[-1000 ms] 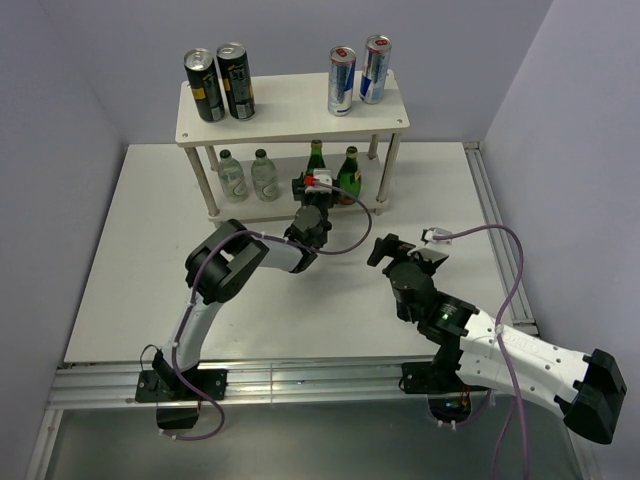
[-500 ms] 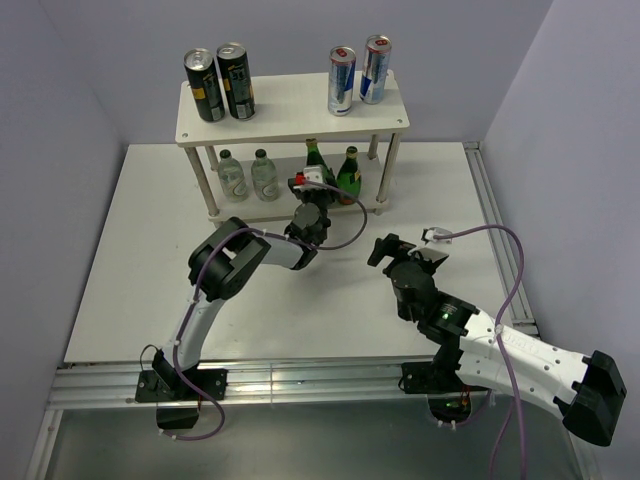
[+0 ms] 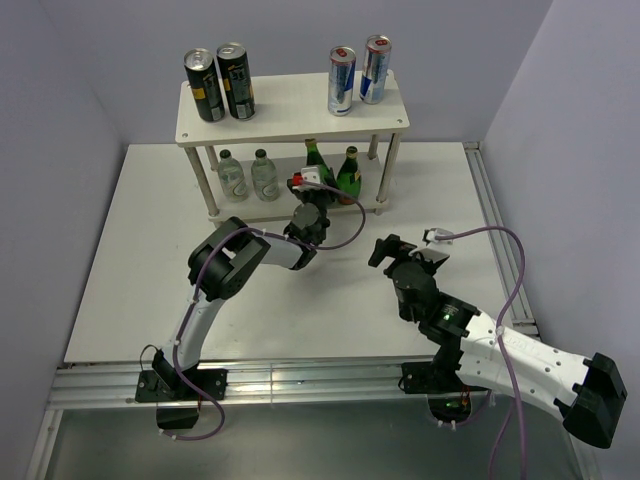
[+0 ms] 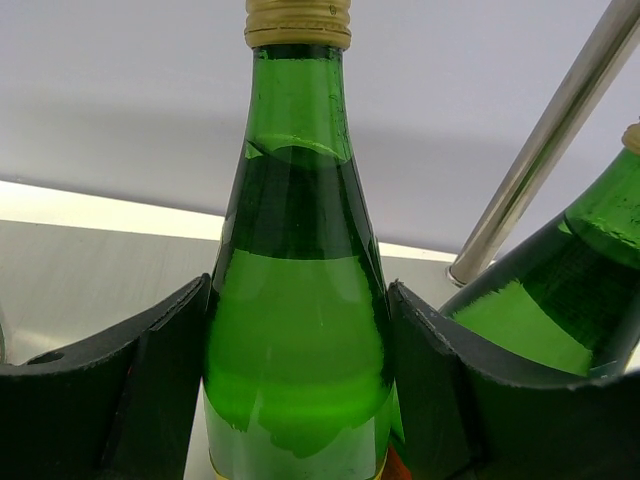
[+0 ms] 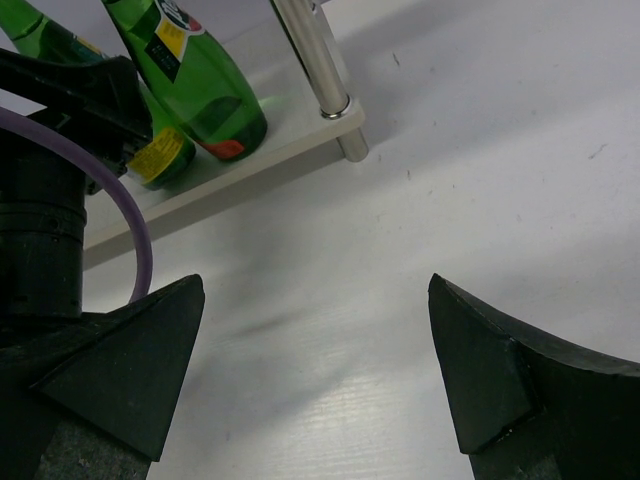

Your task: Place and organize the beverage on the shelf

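One view, left wrist, shows left jaws clamped on green bottle [image 4: 295,330]; right jaws wide apart

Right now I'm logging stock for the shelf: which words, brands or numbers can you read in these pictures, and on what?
No text can be read anywhere.
black cans: yellow print, too small to read.
silver-blue cans: markings too small to read.
green bottles: yellow and red labels, blurred.
clear bottles: labels too small to read.

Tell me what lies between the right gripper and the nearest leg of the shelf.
Nothing stands there. Between the right gripper and that leg of the shelf there is only bare white table, as the right wrist view shows.
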You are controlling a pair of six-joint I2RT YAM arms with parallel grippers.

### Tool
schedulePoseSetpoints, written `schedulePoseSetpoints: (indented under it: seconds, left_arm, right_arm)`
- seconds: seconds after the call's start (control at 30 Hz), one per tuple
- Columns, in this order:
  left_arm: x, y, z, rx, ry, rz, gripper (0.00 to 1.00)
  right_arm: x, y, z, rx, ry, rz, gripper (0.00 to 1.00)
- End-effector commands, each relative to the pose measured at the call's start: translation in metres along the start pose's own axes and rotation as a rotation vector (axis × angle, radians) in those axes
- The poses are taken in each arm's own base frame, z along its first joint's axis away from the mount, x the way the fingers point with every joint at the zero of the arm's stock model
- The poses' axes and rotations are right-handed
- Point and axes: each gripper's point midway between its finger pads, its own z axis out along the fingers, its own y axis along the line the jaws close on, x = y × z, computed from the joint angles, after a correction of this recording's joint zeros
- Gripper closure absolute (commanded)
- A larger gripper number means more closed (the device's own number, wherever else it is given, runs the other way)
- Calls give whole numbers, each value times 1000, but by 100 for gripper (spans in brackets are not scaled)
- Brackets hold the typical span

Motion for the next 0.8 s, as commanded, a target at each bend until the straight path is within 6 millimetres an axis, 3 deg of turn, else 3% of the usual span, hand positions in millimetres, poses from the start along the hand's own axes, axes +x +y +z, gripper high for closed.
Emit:
schedulePoseSetpoints:
  seconds: [0.0,0.13,0.43,0.67,0.73,0.77]
  left_arm:
    - [-25,-25,4,53,-42,-63,41]
    - [-23,-28,6,60,-32,-45,29]
    - [-20,-31,2,64,-19,-7,16]
    - [-18,-34,-1,69,-12,10,15]
    - [-18,-34,-2,69,-17,12,16]
    - [-18,-35,-2,77,-17,17,24]
  right_arm:
    - [-8,0,1,2,-28,45,0]
    - [-8,0,1,5,-29,47,0]
    - [-8,0,1,-2,-28,50,0]
    - [-9,0,0,-4,-28,53,0]
    - [-10,0,0,-4,-31,58,0]
    - [-9,-1,0,-3,-30,56,0]
